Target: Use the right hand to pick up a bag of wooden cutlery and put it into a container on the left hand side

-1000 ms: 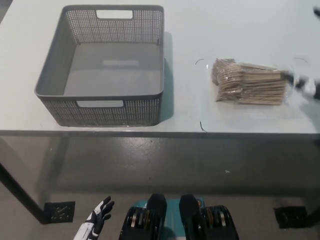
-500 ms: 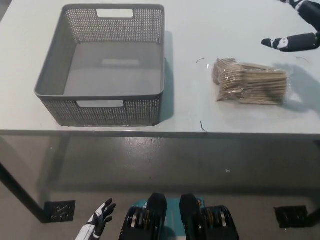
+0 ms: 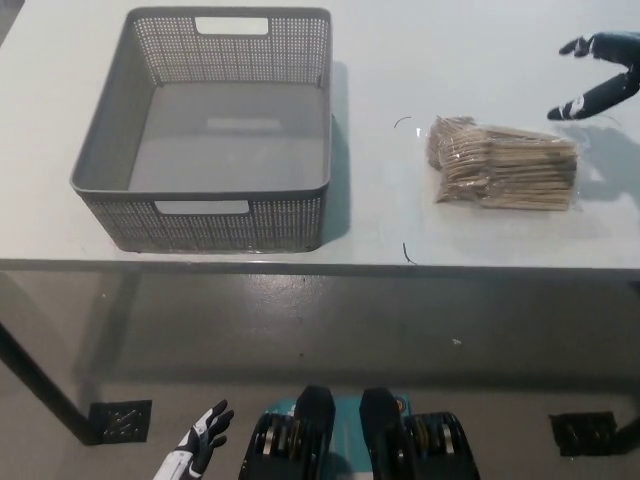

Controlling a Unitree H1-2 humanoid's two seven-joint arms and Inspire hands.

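One bag of wooden cutlery (image 3: 505,165) lies toward the worktop's (image 3: 480,60) front edge; your right hand (image 3: 600,72), open and empty behind it, may sweep it off; the open left hand (image 3: 203,446) rests below

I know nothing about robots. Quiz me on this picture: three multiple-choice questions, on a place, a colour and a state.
1. Where is the bag of wooden cutlery?
A) on the table, right of the basket
B) inside the basket
C) on the floor
2. What colour is the basket?
A) red
B) grey
C) yellow
3. The black right hand is:
A) shut on the bag
B) inside the basket
C) open, holding nothing
Answers: 1 A: it lies on the tabletop, apart from the basket. 2 B: grey mesh walls. 3 C: fingers spread, beside the bag.
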